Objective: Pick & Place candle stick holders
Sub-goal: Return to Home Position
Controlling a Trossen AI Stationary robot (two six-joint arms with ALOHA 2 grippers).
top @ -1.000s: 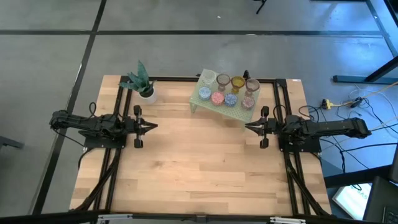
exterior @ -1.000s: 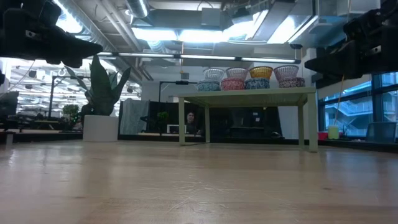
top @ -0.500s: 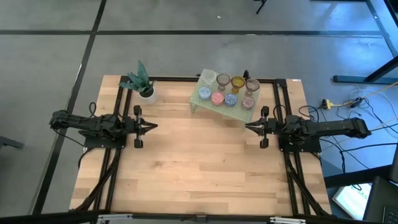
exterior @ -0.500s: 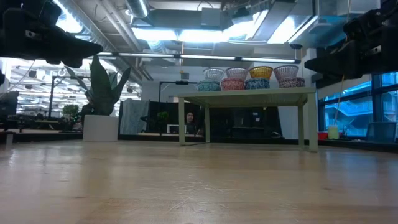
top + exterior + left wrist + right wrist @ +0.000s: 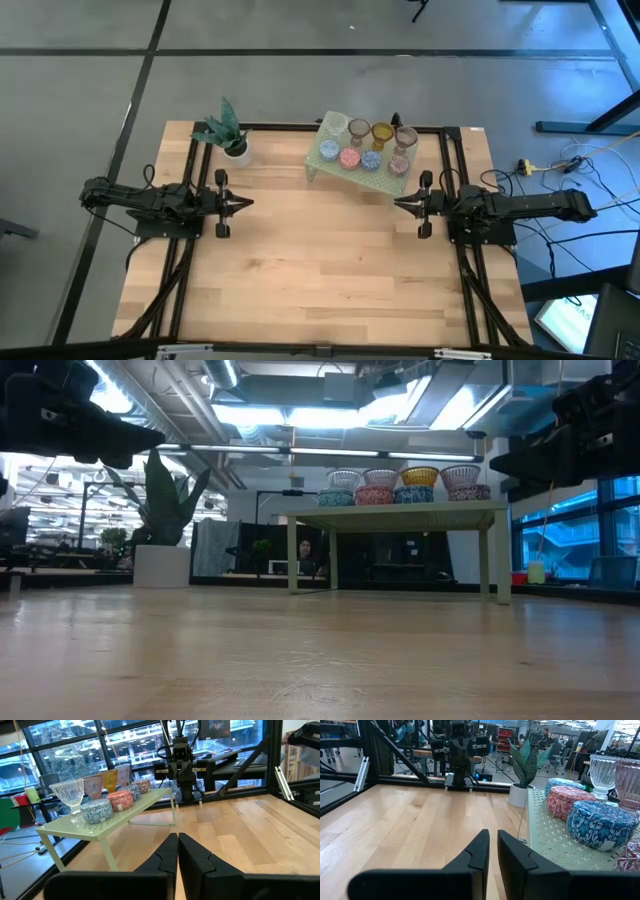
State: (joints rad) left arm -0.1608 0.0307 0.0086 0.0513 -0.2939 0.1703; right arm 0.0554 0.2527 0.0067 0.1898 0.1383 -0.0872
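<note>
Several small round candle stick holders (image 5: 365, 146) stand on top of a pale green rack (image 5: 322, 161) at the table's far edge: clear, brownish, amber and pink stemmed cups in the back row, blue and pink patterned ones in front. They also show in the low view (image 5: 400, 485), the left wrist view (image 5: 100, 810) and the right wrist view (image 5: 600, 822). My left gripper (image 5: 246, 204) hovers shut and empty over the table's left half. My right gripper (image 5: 398, 204) hovers shut and empty on the right, just in front of the rack. The two point at each other.
A small white pot with a green plant (image 5: 234, 147) stands at the far left, beside the rack. Black frame rails (image 5: 190, 250) run along the table's left and right sides. Bare wood (image 5: 320, 260) lies between the grippers and the near edge.
</note>
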